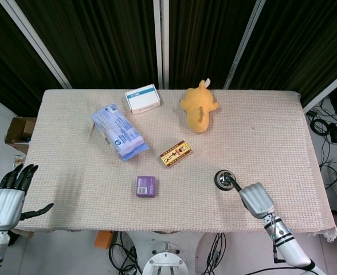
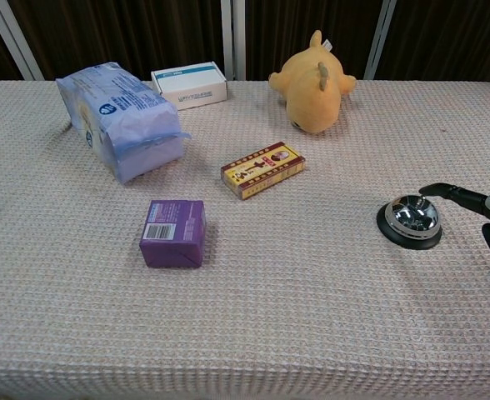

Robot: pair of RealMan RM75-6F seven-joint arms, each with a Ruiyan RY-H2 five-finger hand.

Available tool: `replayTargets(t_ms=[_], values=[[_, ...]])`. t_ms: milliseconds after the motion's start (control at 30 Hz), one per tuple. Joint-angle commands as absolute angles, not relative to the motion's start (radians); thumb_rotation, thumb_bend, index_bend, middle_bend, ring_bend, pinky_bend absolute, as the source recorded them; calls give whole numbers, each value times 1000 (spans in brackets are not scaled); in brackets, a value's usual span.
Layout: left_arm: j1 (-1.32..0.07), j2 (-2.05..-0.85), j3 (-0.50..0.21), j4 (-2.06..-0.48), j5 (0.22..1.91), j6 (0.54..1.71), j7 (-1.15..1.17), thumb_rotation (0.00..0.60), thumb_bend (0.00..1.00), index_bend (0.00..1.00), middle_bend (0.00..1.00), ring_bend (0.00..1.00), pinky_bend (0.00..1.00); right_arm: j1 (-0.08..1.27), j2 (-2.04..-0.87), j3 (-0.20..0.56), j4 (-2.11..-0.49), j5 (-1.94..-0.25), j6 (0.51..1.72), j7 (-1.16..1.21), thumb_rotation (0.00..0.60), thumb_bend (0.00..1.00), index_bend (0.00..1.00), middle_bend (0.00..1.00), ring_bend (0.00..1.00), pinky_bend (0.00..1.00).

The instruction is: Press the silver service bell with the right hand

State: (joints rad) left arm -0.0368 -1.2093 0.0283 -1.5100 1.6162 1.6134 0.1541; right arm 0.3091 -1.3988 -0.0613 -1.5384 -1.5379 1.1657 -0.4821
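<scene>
A robot lab or test room: black curtains behind a cloth-covered desk, loose cables on the floor beside its right edge.

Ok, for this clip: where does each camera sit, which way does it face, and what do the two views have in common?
Head view: high above the near edge, looking down on the whole table; shows the left hand beside the table and the right hand with a finger over the silver service bell.
Chest view: low at the near edge, looking across the tabletop toward the curtains; only the right hand's edge.
Shared: the bell, right hand, plush toy, purple box.
</scene>
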Motion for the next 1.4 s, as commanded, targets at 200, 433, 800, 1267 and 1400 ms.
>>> replayTargets(t_ms=[200,433,800,1267,1400], values=[[-36,-1210,25,-1509,1617,1608,151,300,75,78,104,72,185,306,-1406,-67,-1530,-1502,1136,-504,600,825,0,916,881,897],[-32,-1208,22,-1511,1619,1610,150,301,75,78,104,72,185,304,-1408,-65,-1532,-1509,1150,-495,600,824,0,916,882,897],[-35,-1207,19,-1522,1628,1603,157,303,75,78,104,72,185,293,-1410,-72,-1507,-1554,1191,-441,600,824,0,916,882,897],[-29,-1201,17,-1527,1633,1608,155,301,75,78,104,72,185,291,-1409,-65,-1520,-1572,1217,-425,600,826,0,916,882,897],[-30,-1203,18,-1526,1634,1604,153,301,75,78,104,72,185,288,-1415,-61,-1502,-1591,1240,-398,600,829,0,916,882,897]])
